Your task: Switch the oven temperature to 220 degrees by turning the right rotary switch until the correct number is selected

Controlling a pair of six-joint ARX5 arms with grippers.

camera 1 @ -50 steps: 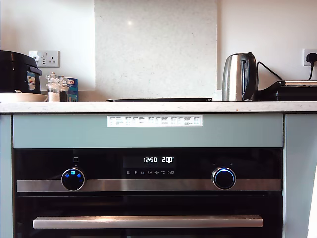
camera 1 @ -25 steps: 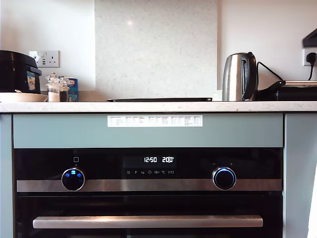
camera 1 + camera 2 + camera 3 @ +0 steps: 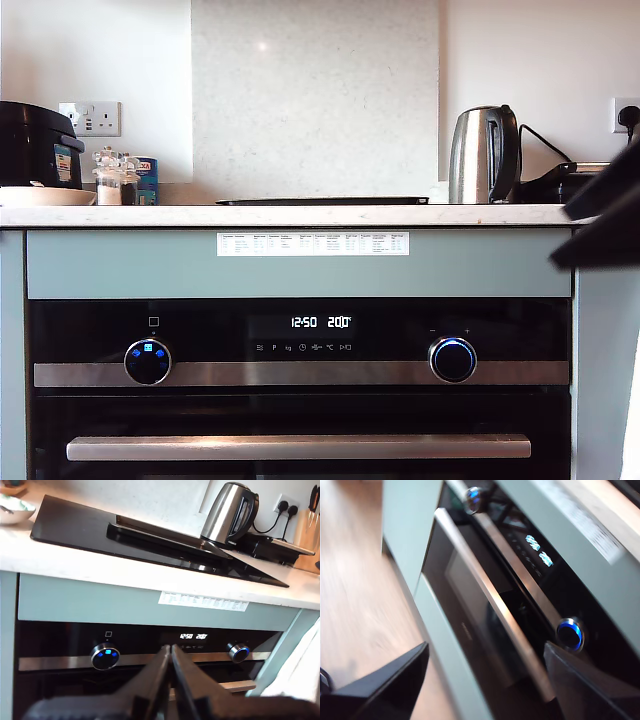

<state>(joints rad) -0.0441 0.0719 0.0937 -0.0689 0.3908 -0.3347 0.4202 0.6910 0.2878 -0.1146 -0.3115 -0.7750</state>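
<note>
Watching from the room, I see the oven (image 3: 300,374) filling the lower half of the exterior view, its display (image 3: 320,322) reading 12:50 and 200. The right rotary switch (image 3: 453,360), plain-faced with a thin blue ring, sits at the lower right of that view, well apart from the icon knob (image 3: 147,361) at the lower left. Nothing touches it yet.

Two dark wedges poke in at the right edge of the exterior view, above and outside the switch. I take them for the second gripper (image 3: 558,237), since its wrist camera shows wide-spread fingers with the ringed switch (image 3: 570,634) close to one of them. The first gripper (image 3: 170,652) has its fingers pressed together on nothing and is aimed at the oven front between the two knobs.

To make the approach well, the second gripper wants to come down and inward until the switch is centred between its fingers. It should be squared to the oven face rather than slanted, as its wrist view is now. It should close on the rim only, keeping above the bar handle (image 3: 298,447). Then it should turn toward the tiny plus mark in small steps, checking the display, and stop at 220. A loose grip would likely slip on that smooth rim.
</note>
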